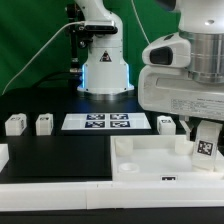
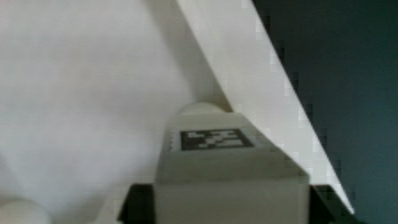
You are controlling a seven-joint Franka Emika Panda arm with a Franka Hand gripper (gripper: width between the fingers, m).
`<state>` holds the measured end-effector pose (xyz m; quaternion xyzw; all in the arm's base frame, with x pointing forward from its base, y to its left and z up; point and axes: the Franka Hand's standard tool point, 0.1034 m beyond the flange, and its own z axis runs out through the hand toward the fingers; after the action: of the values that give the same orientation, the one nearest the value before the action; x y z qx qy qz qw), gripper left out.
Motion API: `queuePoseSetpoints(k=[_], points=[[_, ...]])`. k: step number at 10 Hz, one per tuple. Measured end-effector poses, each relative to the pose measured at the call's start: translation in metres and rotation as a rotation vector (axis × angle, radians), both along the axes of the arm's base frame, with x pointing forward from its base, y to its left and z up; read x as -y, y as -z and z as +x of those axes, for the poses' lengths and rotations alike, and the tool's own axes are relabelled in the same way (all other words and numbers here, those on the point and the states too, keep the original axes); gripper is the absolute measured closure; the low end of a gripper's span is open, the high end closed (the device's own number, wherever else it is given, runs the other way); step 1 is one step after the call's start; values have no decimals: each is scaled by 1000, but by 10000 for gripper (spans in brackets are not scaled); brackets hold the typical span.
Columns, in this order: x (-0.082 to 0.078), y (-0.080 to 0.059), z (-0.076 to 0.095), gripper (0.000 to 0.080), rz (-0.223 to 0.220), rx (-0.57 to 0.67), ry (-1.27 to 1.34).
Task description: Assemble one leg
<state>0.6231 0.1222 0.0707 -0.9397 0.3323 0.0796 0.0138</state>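
Holding: the gripper (image 1: 203,132) is closed on one leg (image 1: 204,141), its tagged face toward the exterior camera; in the wrist view the leg (image 2: 221,160) sits between the fingers (image 2: 143,204), which press its sides.
Position: the held leg hangs just over the large white tray-like piece (image 1: 160,160), near that piece's near corner on the exterior view's right; whether its lower end touches the floor of the piece cannot be told.
Risk of misalignment: judged from the wrist view, the leg lies close beside the raised rim (image 2: 249,80), so a slight offset could catch it on the rim and tilt it in the grip.
Risk of slipping: the plastic looks smooth, and a sideways push on contact could turn the leg between the pads.
Risk of shifting: the tray-like piece seems to rest loose on the table, so a hard downward press might slide it.
Other legs: two (image 1: 14,124) (image 1: 44,123) stand well apart on the exterior view's left, and another (image 1: 167,123) is behind the tray.
Surface: black table (image 1: 60,160), with the marker board (image 1: 105,122) lying flat.
Room: green backdrop (image 1: 30,40), cables behind.
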Motion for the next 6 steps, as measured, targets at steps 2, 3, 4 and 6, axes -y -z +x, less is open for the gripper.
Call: queuePoseSetpoints(k=[2,3,4,6], points=[[-1,0,0,505,-26,-12,173],[-2,0,1,505,-45,-16,301],[-2,0,2,505,-60,-6,411],[-2,1,3,505,-78,-15,577]])
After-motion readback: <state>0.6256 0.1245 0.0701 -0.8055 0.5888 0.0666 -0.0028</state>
